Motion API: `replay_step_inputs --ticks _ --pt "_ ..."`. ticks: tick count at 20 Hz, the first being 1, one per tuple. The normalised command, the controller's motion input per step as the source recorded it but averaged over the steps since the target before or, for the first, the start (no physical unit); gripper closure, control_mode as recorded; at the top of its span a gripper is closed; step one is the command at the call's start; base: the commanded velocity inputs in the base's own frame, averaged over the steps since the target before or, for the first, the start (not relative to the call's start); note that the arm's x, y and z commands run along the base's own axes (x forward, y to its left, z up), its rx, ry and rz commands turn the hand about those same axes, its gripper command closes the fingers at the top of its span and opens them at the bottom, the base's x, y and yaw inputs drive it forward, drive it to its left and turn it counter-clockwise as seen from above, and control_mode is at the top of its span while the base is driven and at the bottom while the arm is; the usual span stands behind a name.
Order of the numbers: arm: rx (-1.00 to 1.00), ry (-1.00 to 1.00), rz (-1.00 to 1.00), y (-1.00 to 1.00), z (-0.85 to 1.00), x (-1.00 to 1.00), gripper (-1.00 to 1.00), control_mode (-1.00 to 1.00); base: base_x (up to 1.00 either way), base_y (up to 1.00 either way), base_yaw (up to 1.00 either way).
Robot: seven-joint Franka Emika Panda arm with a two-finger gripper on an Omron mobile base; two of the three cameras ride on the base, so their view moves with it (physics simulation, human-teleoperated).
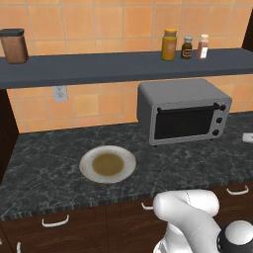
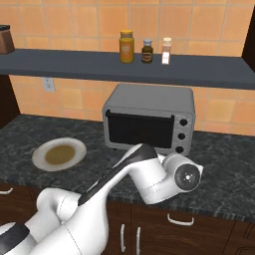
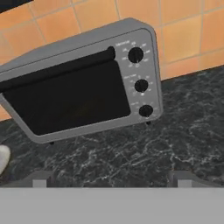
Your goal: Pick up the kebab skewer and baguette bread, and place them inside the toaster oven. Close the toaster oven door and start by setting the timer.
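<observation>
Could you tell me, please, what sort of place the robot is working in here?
It looks like a home kitchen: a toaster oven stands on a dark marble counter against orange wall tiles, with a shelf of jars above it.

1. One toaster oven (image 1: 184, 110) on my counter, with three knobs (image 3: 141, 85).
2. One plate (image 1: 107, 164).
3. Three small bottles (image 2: 146, 51) on the shelf, plus one brown canister (image 1: 14, 45).
4. One wall outlet (image 1: 60, 93).
</observation>
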Motion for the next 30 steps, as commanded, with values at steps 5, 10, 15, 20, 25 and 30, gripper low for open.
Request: replay_step_inputs --ticks 5,10,15,20,25,30 --pt "-0.02 0.0 0.0 0.01 0.27 0.18 -1.0 -1.0 0.0 0.0 0.0" --pt "0.33 0.06 0.0 0.0 0.4 0.23 -1.0 -1.0 0.0 0.0 0.0" --pt "0.59 0.05 -0.03 0.0 0.09 0.24 -1.0 -1.0 0.0 0.0 0.0" --pt "0.55 0.06 -0.12 0.02 0.03 0.16 -1.0 -1.0 0.0 0.0 0.0" --pt "0.29 0.17 -0.13 -0.03 0.0 0.17 -1.0 -1.0 0.0 0.0 0.0" --pt "0.32 -0.01 -0.07 -0.09 -0.06 -0.08 -1.0 -1.0 0.0 0.0 0.0"
